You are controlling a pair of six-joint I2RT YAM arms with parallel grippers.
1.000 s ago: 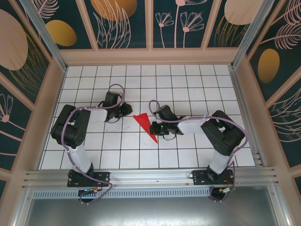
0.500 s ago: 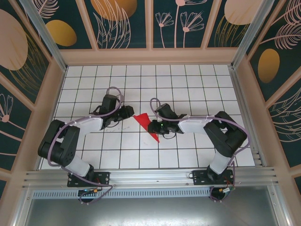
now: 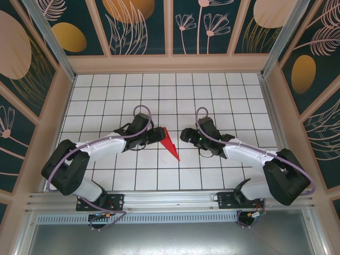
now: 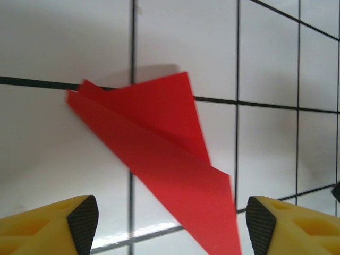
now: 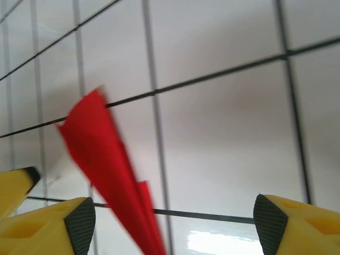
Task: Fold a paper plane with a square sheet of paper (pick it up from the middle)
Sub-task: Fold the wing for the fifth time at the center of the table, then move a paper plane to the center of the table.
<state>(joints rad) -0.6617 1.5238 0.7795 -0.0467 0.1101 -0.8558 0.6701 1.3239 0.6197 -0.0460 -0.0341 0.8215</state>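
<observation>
- Nearest to us, the metal rail (image 3: 170, 197) carries both bases. From there the left arm (image 3: 103, 143) and the right arm (image 3: 244, 151) reach forward and inward over the white gridded surface (image 3: 106, 85).
- The paper plane (image 3: 170, 142) lies on the surface near its middle, between the two arms' ends. Its sharp tip points back toward the near edge and a little to the right, and its wider end lies farther away.
- The left jaws stand wide open and hold nothing. In the left wrist view their black pads (image 4: 82, 226) sit far apart at the bottom corners, and the plane (image 4: 159, 138) runs up between them with its folded layers showing. The right-hand pad is just beside the paper's edge, with a thin gap visible between them.
- The right jaws are also spread wide with nothing in them. In the right wrist view their pads (image 5: 81, 223) sit at the bottom corners, and the plane (image 5: 101, 154), somewhat blurred, lies toward the left-hand pad.
- From above, the left jaws sit just beside the plane's wide end, and the right jaws are near its other side but clearly apart from it.
- Farther off we see bare tiles, then the dark floral wall panels (image 3: 138, 26).
</observation>
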